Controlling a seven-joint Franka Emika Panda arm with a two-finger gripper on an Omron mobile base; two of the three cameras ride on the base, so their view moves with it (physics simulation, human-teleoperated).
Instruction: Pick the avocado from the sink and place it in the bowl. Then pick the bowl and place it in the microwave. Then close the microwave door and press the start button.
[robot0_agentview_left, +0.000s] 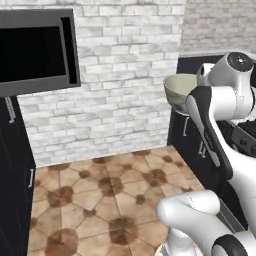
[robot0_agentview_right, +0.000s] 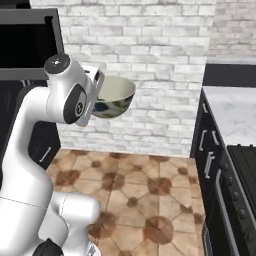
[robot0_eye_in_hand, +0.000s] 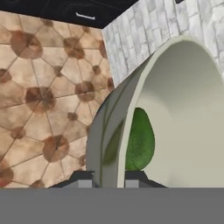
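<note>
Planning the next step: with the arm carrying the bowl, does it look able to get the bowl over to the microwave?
Probably yes. The fingers grip the bowl by its rim, avocado inside, held above open floor. The microwave hangs off to the left with nothing between.

A smooth, pale cream-green bowl (robot0_agentview_right: 116, 95) with a soft ceramic-like sheen carries a matt, dark green avocado (robot0_eye_in_hand: 140, 141) against a rough whitewashed brick wall (robot0_agentview_right: 150, 60). The microwave door (robot0_agentview_left: 35, 52) shows brushed grey steel around a glossy black window. Terracotta-patterned floor tiles (robot0_agentview_left: 100, 190) look smooth and faintly polished; a marble-look countertop (robot0_agentview_right: 235, 112) gleams pale beside glossy black cabinets (robot0_agentview_right: 207, 145).
</note>
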